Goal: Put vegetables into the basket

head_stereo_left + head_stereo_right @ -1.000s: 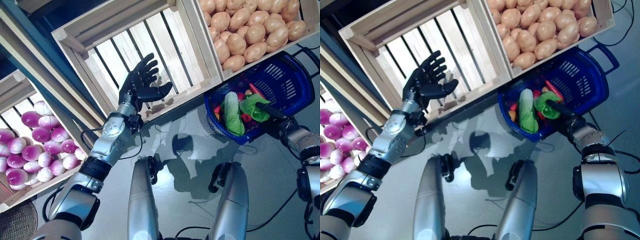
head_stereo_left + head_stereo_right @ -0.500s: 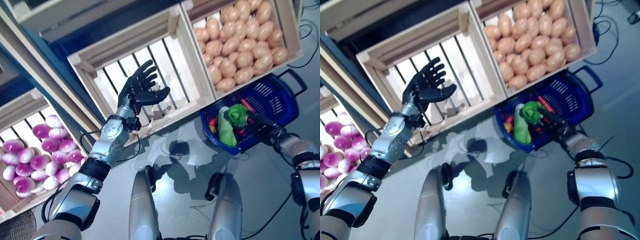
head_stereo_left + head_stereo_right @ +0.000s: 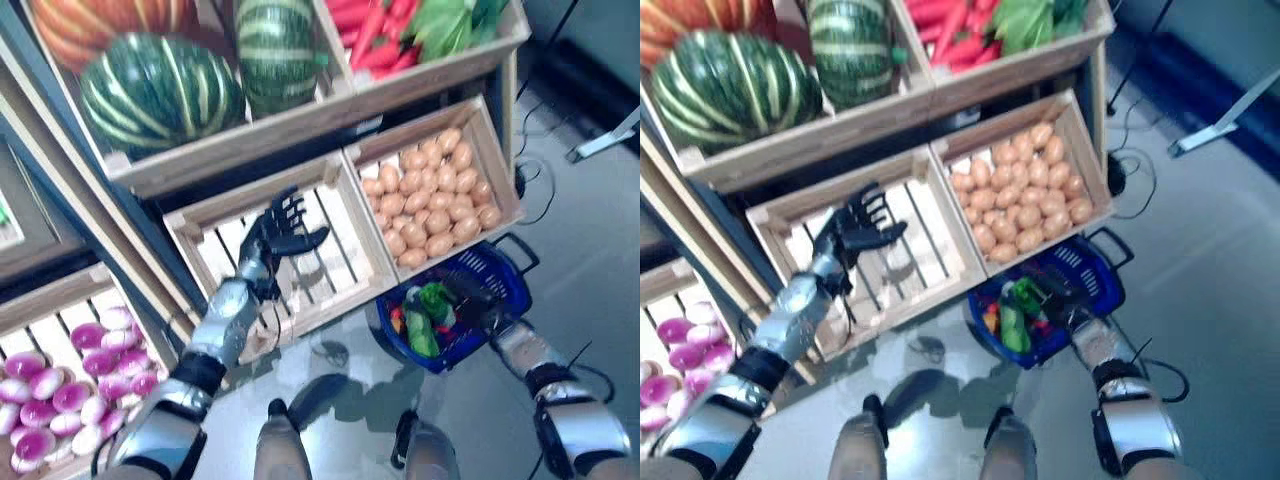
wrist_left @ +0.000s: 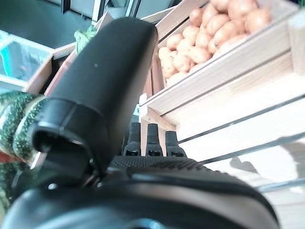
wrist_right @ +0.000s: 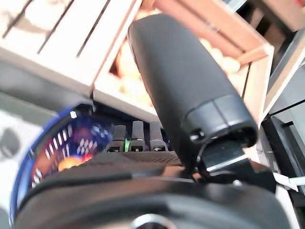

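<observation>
So the left robot hand [image 3: 280,232] is up in front of the empty slatted crate [image 3: 300,262], fingers spread wide and thumb sticking out sideways, nothing in it. It's hanging over the slats, not touching them as far as I can see.

The right robot hand [image 3: 478,300] is down at the blue basket [image 3: 500,285], which sits on the floor right under the potato crate [image 3: 432,195]. The hand is at the basket's near rim, reaching over the contents. Its own wrist view shows the fingers going straight out past the thumb, so it looks relaxed, not clamped on anything.

The vegetables are already in the basket: a long pale green one [image 3: 421,335] lying lengthwise, a leafy green bunch [image 3: 434,299] next to it, and some red and orange bits [image 3: 398,320] along the left side.

Around it: striped green squash [image 3: 160,92] on the upper shelf, red carrots or peppers [image 3: 372,30] beside leafy greens [image 3: 445,22], and a crate of purple-white turnips [image 3: 60,385] at lower left.
</observation>
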Available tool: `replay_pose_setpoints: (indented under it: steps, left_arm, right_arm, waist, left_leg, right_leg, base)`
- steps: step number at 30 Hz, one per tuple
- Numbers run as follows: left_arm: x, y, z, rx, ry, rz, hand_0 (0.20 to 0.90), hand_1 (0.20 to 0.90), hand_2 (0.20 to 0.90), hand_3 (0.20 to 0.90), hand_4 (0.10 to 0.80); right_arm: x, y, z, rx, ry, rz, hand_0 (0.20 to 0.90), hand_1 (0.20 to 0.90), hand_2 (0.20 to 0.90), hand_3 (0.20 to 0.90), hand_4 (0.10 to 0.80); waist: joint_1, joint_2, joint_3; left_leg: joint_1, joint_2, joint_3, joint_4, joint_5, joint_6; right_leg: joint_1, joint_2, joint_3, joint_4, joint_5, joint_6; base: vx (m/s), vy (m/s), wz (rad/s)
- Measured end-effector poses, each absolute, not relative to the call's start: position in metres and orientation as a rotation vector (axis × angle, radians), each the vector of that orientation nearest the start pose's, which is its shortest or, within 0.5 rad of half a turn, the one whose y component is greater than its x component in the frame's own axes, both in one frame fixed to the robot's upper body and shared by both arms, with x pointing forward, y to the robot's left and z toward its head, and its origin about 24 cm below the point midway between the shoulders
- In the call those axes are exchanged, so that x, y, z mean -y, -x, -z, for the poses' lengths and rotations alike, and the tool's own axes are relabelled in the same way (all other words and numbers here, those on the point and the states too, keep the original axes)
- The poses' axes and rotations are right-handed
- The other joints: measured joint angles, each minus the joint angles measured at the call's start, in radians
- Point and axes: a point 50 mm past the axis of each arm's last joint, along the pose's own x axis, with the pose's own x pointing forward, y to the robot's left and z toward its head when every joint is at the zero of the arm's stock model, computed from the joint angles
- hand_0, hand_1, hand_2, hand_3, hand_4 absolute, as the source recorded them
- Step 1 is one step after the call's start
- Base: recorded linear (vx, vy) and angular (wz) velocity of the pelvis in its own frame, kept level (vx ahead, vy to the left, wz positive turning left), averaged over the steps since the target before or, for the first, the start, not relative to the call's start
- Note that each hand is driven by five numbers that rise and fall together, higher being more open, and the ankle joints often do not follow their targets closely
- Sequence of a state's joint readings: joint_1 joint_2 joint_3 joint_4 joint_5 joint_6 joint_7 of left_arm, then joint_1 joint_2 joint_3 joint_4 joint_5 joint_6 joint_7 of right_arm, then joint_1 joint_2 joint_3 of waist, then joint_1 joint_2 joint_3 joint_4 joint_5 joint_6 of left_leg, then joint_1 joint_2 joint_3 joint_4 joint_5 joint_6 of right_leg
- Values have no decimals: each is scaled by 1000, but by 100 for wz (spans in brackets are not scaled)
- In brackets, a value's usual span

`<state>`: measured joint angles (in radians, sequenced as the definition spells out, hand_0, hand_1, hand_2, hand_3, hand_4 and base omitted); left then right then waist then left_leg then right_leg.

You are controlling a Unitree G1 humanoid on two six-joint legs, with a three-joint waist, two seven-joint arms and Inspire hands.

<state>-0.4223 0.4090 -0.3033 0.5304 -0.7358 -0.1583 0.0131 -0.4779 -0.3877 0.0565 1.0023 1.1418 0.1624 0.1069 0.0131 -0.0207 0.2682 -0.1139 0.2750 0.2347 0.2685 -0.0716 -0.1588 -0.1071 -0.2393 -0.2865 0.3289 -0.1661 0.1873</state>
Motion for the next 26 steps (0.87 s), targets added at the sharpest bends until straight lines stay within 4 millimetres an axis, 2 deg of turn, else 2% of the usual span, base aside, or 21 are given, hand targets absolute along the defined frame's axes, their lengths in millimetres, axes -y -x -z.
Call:
replay_pose_setpoints:
  steps: [3, 5, 11, 13, 18, 22, 26]
  left_arm:
    - [-185, -295, -6, -186, 222, 59, 900, 900, 900, 900, 800]
    - [-186, -277, 14, -249, 214, 39, 900, 900, 900, 900, 800]
    - [-201, -237, 54, -393, 237, -64, 900, 900, 900, 900, 800]
    - [-201, -226, 68, -448, 251, -99, 900, 900, 900, 900, 800]
    - [-196, -201, 95, -567, 233, -148, 900, 900, 900, 900, 800]
    - [-191, -185, 108, -626, 231, -159, 900, 900, 900, 900, 800]
    - [-189, -160, 128, -744, 170, -132, 900, 900, 900, 900, 800]
  right_arm:
    - [226, -267, 62, -596, -744, 244, 900, 900, 900, 900, 800]
    - [214, -249, 75, -644, -691, 240, 900, 900, 900, 900, 800]
    - [172, -218, 88, -694, -440, 81, 900, 900, 900, 900, 800]
    - [161, -210, 93, -705, -374, 40, 900, 900, 900, 900, 800]
    - [147, -195, 100, -702, -320, -3, 900, 900, 900, 900, 800]
    - [145, -184, 106, -714, -341, 0, 900, 900, 900, 900, 800]
    - [143, -168, 119, -761, -362, -5, 900, 900, 900, 900, 800]
  waist:
    - [-1, -9, -96]
    - [-2, -20, -140]
    - [-18, -27, -201]
    - [-23, -28, -225]
    - [-34, -25, -235]
    - [-47, -22, -237]
    - [-51, -5, -251]
  left_leg:
    - [109, -19, 23, -125, 22, -6]
    - [149, -33, 35, -176, 33, -3]
    - [222, -54, 51, -280, 68, -3]
    - [224, -60, 49, -299, 78, -4]
    - [238, -66, 50, -336, 105, -2]
    - [239, -68, 47, -347, 120, 0]
    - [235, -69, 43, -348, 126, 2]
  right_leg:
    - [110, 18, -1, -155, 50, 18]
    - [154, 19, 0, -225, 74, 25]
    - [220, 24, 0, -322, 109, 29]
    - [225, 24, 0, -338, 117, 39]
    - [225, 24, 2, -345, 120, 43]
    - [225, 24, 2, -345, 120, 43]
    - [224, 24, 1, -347, 124, 43]
  base:
    - [188, 53, -13]
    - [127, 54, -4]
    - [67, 41, 0]
    - [42, 38, 5]
    - [51, 42, 1]
    - [23, 41, 5]
    - [24, 47, 2]
